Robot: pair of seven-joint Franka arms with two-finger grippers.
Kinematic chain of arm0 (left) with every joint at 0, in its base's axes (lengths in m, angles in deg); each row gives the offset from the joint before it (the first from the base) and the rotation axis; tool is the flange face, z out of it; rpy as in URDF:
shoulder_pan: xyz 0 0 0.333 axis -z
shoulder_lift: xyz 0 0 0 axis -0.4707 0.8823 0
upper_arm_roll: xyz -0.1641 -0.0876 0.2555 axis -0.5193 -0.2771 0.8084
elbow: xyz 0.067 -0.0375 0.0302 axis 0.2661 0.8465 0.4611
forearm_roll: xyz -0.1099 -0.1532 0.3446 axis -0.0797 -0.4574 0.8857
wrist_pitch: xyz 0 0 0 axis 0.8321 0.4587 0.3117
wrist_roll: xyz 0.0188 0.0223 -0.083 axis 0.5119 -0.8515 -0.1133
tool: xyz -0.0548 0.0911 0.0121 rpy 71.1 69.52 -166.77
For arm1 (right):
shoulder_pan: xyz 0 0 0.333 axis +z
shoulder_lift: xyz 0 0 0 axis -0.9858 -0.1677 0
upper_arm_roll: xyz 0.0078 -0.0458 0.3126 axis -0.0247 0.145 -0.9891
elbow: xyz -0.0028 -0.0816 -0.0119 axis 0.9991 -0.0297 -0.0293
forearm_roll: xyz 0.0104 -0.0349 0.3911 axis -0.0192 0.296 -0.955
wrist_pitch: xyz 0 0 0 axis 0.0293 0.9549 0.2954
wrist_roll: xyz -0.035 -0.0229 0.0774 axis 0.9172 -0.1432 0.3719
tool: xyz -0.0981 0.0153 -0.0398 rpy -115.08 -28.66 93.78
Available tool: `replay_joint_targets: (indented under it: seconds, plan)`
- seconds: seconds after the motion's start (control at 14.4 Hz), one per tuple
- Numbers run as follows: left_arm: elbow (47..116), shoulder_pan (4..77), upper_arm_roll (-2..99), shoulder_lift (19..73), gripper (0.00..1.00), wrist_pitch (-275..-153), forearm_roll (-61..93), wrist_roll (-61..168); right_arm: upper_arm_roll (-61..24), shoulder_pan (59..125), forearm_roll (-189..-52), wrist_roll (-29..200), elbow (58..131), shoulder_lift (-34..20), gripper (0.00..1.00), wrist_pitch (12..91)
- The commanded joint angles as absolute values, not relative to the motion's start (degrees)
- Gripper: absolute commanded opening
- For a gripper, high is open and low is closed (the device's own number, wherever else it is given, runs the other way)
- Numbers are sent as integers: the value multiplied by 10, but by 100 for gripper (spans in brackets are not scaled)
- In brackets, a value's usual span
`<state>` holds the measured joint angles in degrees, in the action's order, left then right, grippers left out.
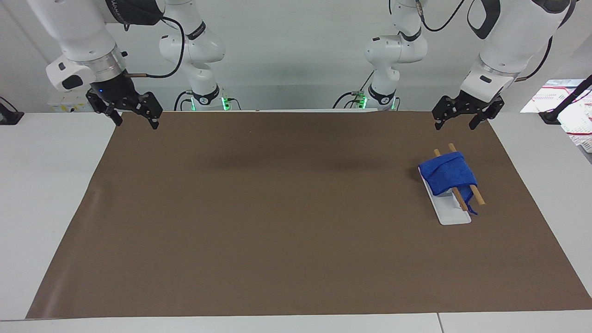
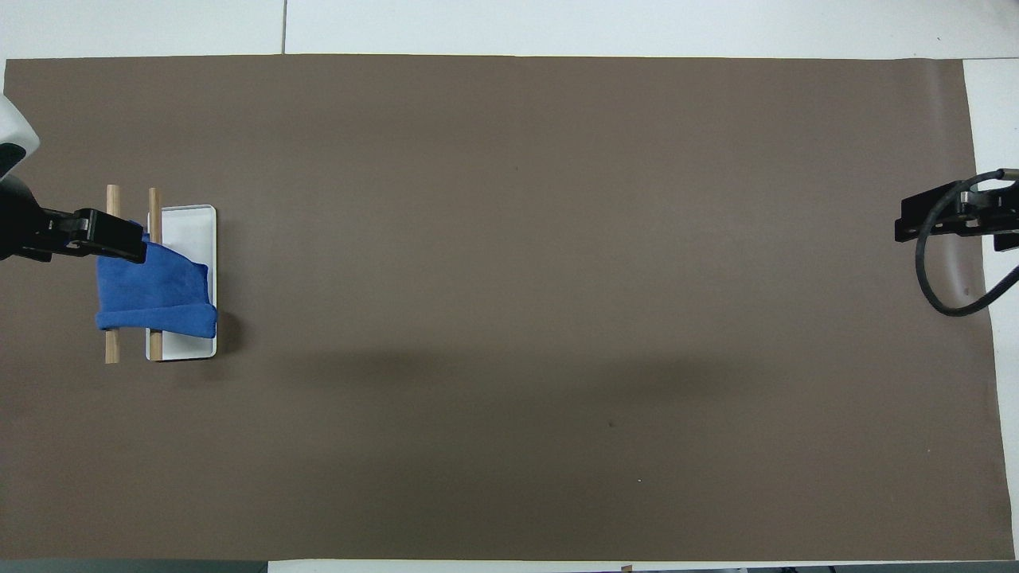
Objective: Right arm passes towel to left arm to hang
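Observation:
The blue towel (image 1: pixel 447 175) hangs draped over two wooden rods (image 1: pixel 476 196) of a small rack with a white base (image 1: pixel 451 213), at the left arm's end of the mat. Its loop dangles at one corner. In the overhead view the towel (image 2: pixel 155 290) covers the rods (image 2: pixel 112 350) and part of the base (image 2: pixel 191 227). My left gripper (image 1: pixel 454 124) is open and empty, raised well above the rack and apart from the towel; from overhead it (image 2: pixel 119 239) overlaps the towel's edge. My right gripper (image 1: pixel 136 122) is open and empty, raised over the mat's edge at its own end (image 2: pixel 939 223).
A brown mat (image 1: pixel 277 208) covers most of the white table (image 1: pixel 46 185). Papers and a white basket (image 1: pixel 573 111) lie off the mat at the left arm's end. A black cable (image 2: pixel 947 278) loops by the right gripper.

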<state>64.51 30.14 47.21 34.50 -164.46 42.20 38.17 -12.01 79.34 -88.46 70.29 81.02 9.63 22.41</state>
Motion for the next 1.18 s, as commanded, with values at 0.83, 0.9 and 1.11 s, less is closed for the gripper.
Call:
replay_joint_targets:
  seconds: [0.83, 0.9, 1.11]
  plan:
    - [666, 308, 479, 335, 100, -1668, 425, 377, -114, 778, -886, 776, 808, 105, 100, 208]
    - [666, 309, 480, 335, 100, -1668, 425, 377, -115, 770, -887, 776, 808, 104, 100, 211]
    - [666, 306, 480, 334, 100, -1662, 425, 378, -117, 774, -896, 760, 806, 103, 100, 209]
